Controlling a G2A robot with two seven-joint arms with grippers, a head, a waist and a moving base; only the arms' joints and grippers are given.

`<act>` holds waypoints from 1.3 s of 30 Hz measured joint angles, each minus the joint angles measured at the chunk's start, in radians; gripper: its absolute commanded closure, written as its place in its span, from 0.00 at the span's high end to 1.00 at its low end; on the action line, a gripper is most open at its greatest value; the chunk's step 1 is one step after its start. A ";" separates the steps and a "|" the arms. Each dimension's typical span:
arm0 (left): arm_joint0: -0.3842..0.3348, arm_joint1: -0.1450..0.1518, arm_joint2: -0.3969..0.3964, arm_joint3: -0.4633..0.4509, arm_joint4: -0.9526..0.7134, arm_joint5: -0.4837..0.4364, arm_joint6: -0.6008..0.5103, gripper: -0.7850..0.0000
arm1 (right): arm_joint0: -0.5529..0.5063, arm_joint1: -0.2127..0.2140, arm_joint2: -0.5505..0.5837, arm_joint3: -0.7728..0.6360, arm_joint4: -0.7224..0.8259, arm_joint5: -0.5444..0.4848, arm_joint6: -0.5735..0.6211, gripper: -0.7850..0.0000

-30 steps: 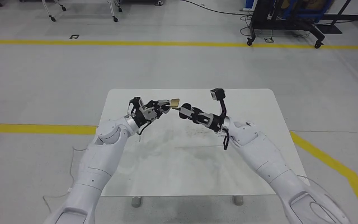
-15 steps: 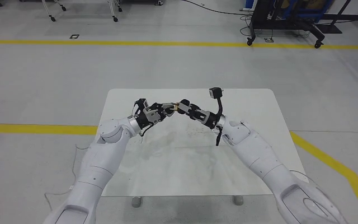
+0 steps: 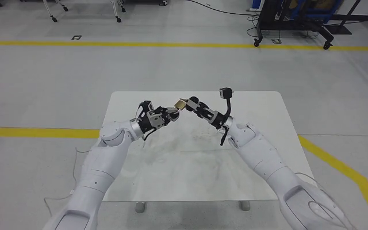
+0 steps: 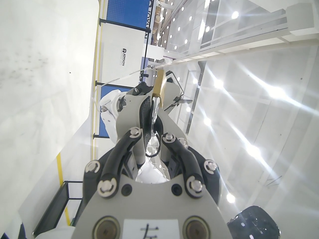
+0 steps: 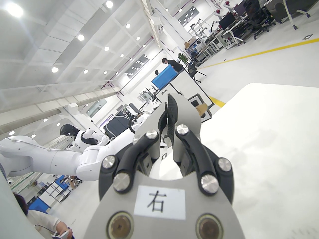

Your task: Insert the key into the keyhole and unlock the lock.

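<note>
A brass padlock hangs above the far middle of the white table. My left gripper is shut on its silver shackle; in the left wrist view the brass body sticks out past the fingertips. My right gripper comes in from the other side, its tip right against the lock. Its pads are pressed together, and the key between them is hidden. The lock's brass corner shows just beyond that gripper's fingers.
The table's surface under both arms is bare, with faint grey smudges near its middle. Rolling racks and a dark cart stand on the floor far behind the table.
My right gripper has closed the gap to the padlock and swung towards the table's far side. The left gripper has shifted the lock only slightly.
</note>
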 measured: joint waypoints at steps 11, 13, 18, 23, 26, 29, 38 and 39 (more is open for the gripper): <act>0.002 0.010 0.007 -0.029 0.057 -0.108 -0.099 0.00 | -0.018 0.020 0.096 0.019 0.121 -0.016 0.039 0.00; 0.004 0.013 0.010 -0.037 0.071 -0.127 -0.128 0.00 | -0.019 0.027 0.112 0.023 0.141 -0.015 0.070 0.00; 0.011 0.015 0.030 -0.063 0.075 -0.177 -0.234 0.00 | -0.020 0.027 0.098 0.010 0.170 0.029 0.184 0.00; 0.005 0.018 0.046 -0.056 0.091 -0.186 -0.288 0.00 | -0.027 0.014 0.065 -0.025 0.261 0.052 0.302 0.00; 0.001 0.019 0.049 -0.048 0.094 -0.182 -0.282 0.00 | -0.030 0.009 0.057 -0.035 0.345 0.053 0.374 0.00; -0.003 0.020 0.052 -0.043 0.099 -0.182 -0.269 0.00 | -0.034 0.006 0.054 -0.045 0.440 0.060 0.458 0.00; -0.011 0.024 0.038 -0.027 0.101 -0.195 -0.203 0.00 | -0.044 0.013 0.069 -0.067 0.595 0.117 0.630 0.00; -0.012 0.025 0.036 -0.026 0.103 -0.196 -0.194 0.00 | -0.047 0.015 0.071 -0.074 0.594 0.123 0.636 0.00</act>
